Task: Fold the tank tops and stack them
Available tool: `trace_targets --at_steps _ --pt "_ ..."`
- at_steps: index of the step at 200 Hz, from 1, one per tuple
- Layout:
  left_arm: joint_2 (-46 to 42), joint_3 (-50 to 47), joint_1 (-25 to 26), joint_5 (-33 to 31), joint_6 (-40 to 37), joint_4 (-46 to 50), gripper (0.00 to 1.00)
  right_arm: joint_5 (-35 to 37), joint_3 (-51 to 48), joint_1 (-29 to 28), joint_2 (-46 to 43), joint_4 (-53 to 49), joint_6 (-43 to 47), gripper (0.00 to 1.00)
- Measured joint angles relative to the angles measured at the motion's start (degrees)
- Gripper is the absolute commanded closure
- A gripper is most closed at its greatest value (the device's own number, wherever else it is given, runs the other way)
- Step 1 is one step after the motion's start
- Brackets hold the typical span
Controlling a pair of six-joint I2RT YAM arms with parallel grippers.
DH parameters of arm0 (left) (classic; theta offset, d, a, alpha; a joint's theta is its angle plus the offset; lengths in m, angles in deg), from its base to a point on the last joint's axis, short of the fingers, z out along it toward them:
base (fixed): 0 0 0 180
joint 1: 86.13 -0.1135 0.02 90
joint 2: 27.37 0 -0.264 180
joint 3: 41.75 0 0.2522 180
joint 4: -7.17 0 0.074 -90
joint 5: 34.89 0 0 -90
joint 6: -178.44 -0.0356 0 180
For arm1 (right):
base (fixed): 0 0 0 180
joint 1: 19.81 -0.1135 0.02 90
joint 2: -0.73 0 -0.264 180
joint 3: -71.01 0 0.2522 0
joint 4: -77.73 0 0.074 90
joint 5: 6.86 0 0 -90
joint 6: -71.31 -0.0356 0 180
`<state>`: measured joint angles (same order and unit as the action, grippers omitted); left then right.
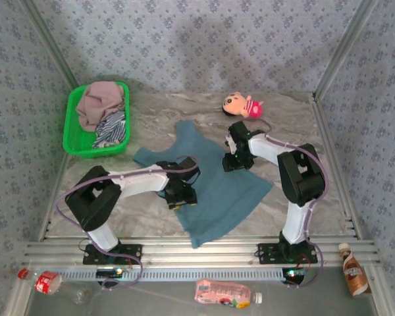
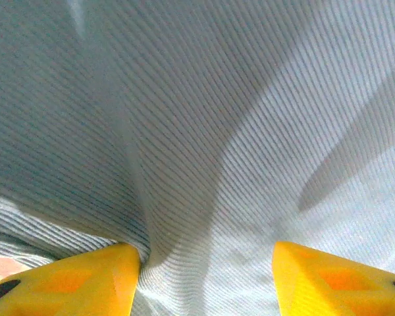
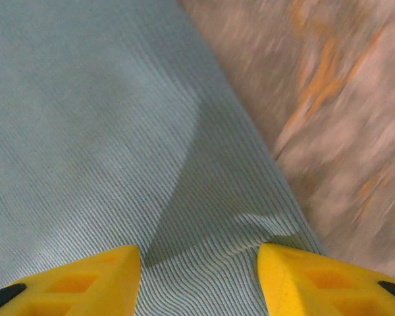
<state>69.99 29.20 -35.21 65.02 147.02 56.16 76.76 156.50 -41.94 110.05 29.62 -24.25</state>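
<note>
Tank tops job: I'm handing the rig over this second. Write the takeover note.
Left gripper: open, down on the plain teal-blue ribbed tank top.
Right gripper: open, over that top's edge.
It lies spread on the marble table, unfolded.
Mauve-pink cloth top and navy-and-white striped top sit in the green plastic basket.
Done: nothing folded. Left: fold all three, stack.

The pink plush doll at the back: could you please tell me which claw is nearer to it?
Right. The right claw is on the teal top, just on the near side of the doll; the left claw is farther forward and left.
</note>
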Motion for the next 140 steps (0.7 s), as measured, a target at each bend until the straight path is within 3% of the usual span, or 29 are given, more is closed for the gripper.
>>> trace_targets --at_steps 31,62,111,140 --pt "2.78 9.22 -0.70 0.57 -1.79 4.98 0.42 1.42 4.76 2.75 2.38 -0.35 4.74 0.45" --pt "5.62 22.05 -6.43 -0.52 -9.86 10.60 0.42 1.60 4.22 4.59 -1.14 -0.02 5.68 0.43" --pt "17.05 31.76 -20.85 -4.55 -24.57 10.95 0.42 0.61 -16.81 2.29 -22.51 4.46 -10.99 0.34" --pt "23.98 34.21 -24.20 -5.88 -30.36 10.93 0.42 1.16 -25.79 1.44 -25.24 6.58 -20.44 0.34"
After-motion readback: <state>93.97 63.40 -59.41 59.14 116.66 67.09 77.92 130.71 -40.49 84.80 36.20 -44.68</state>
